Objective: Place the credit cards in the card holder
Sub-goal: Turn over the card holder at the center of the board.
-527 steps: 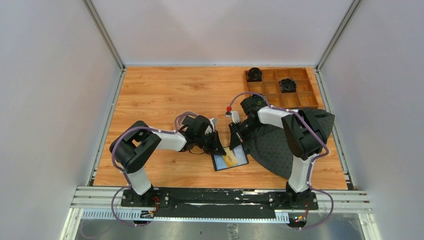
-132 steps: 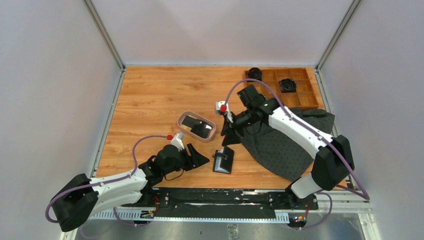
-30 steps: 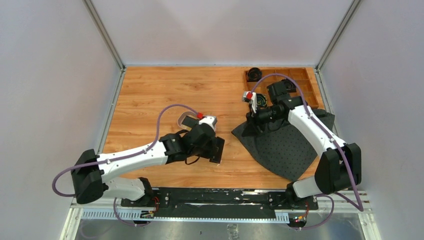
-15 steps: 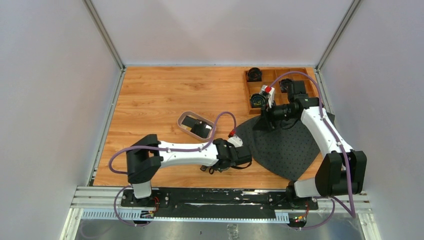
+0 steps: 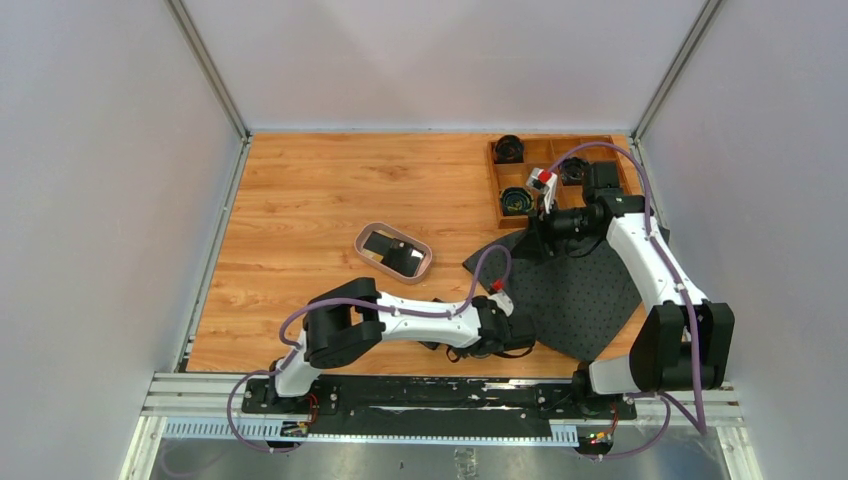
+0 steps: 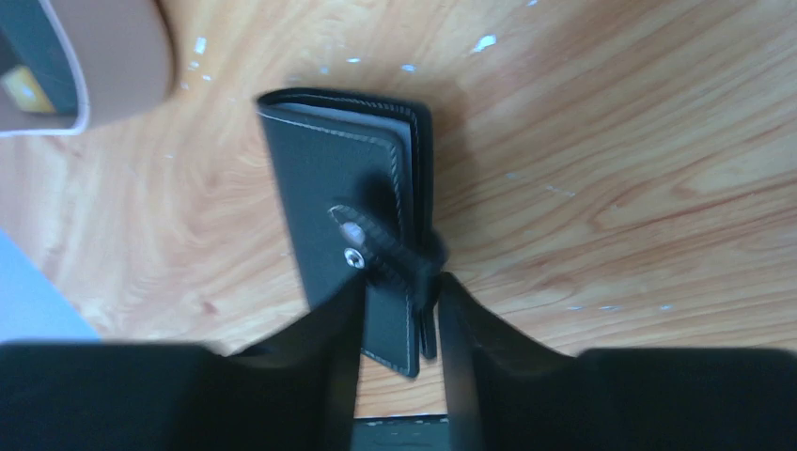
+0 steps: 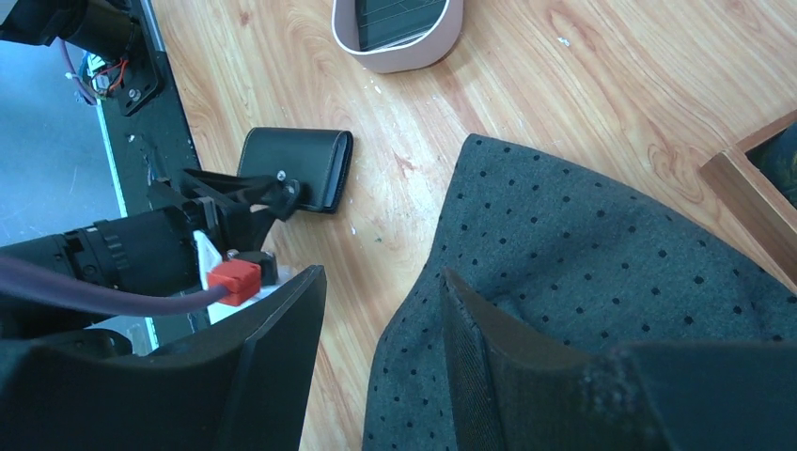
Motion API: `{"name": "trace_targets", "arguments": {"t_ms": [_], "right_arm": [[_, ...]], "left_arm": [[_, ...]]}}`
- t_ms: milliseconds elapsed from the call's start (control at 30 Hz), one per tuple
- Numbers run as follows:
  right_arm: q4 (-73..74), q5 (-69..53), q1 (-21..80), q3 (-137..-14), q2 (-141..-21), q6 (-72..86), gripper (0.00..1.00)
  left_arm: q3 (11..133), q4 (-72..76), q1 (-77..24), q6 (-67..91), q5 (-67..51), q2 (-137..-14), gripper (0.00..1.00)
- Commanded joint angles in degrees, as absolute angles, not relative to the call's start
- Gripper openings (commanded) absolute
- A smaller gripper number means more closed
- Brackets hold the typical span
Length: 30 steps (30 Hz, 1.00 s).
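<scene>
Across the whole floor of the cell runs the light wooden table top [image 5: 300, 200], and on its right side lies a dark grey cloth with black dots [image 5: 580, 290], rumpled, its far edge reaching the partitioned wooden box [image 5: 535, 152] in the far right corner. Over that far edge of the cloth hangs the right gripper [image 7: 381, 274], its jaws well apart with bare wood and cloth showing between them and nothing clamped. Near the middle of the table, well left of the cloth, sits the oval tray with a pale pink rim [image 5: 360, 240]; the credit cards [image 5: 392, 250] lie inside it, dark from above. Close to the near edge is the small black leather-like card holder [image 6: 338, 197], folded shut and lying flat on the wood between tray and cloth, touching neither. The left gripper [image 6: 399, 277] straddles its near end at the snap tab – jaws narrowly apart – and whether they pinch it I cannot tell.
</scene>
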<state>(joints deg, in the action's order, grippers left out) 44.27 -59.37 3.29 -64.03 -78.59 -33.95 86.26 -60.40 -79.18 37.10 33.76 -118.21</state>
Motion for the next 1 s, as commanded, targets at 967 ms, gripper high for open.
{"name": "trace_targets", "arguments": {"t_ms": [967], "right_arm": [[52.48,-78.41,1.82,-50.29,-65.80,-76.32,0.59]], "left_arm": [[35.14,-11.39,-62.96,32.84,6.90,-61.48,0.67]]}}
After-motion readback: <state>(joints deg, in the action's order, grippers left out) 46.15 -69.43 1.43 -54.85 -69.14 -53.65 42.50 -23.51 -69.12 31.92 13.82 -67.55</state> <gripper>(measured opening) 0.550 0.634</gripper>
